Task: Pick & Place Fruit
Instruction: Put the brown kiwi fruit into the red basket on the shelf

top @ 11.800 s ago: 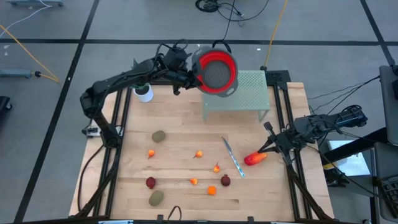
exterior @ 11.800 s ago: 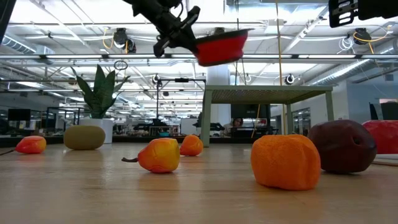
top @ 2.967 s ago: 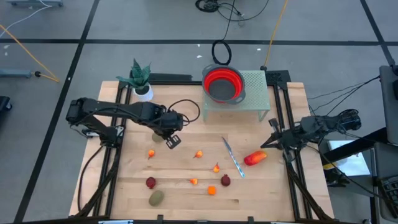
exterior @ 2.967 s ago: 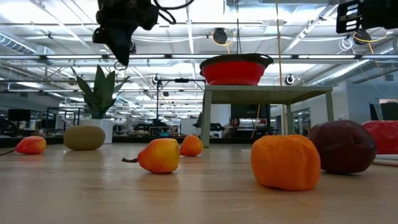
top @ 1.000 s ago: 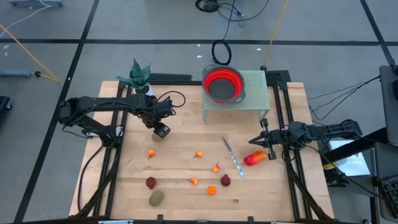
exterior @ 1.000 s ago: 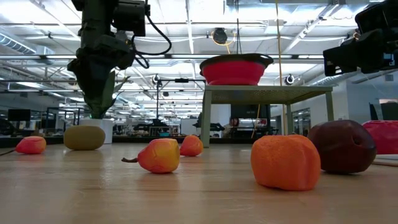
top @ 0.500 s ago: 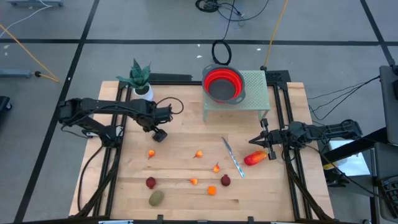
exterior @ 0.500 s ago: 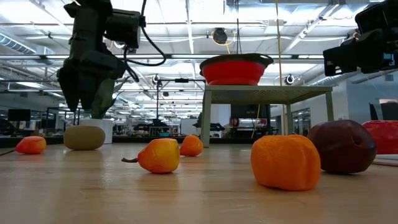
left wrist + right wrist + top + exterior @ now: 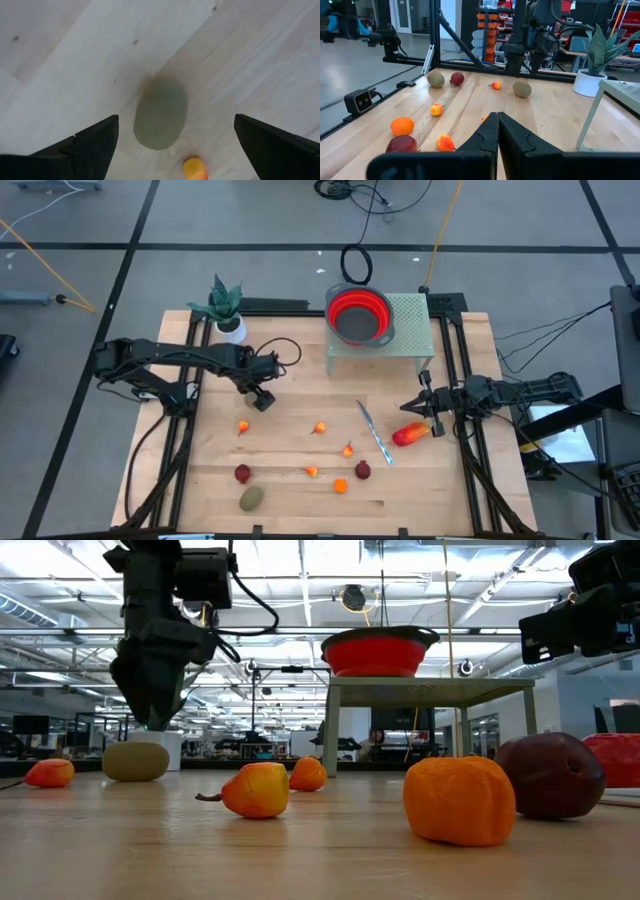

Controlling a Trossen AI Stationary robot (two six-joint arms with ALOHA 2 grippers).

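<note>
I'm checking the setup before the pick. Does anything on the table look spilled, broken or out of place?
Nothing is spilled or broken. One oddity: a knife lies loose among the scattered fruit, beside the long red-orange piece. The red bowl sits upright on the green stand.

My robotics lab: ceiling trusses (image 9: pixel 300 635) overhead, equipment racks (image 9: pixel 492 30) behind my bench, taped concrete floor (image 9: pixel 90 280) around it.

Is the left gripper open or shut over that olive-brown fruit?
Open: the left gripper has its fingers spread wide on either side of the olive-brown fruit below.
</note>
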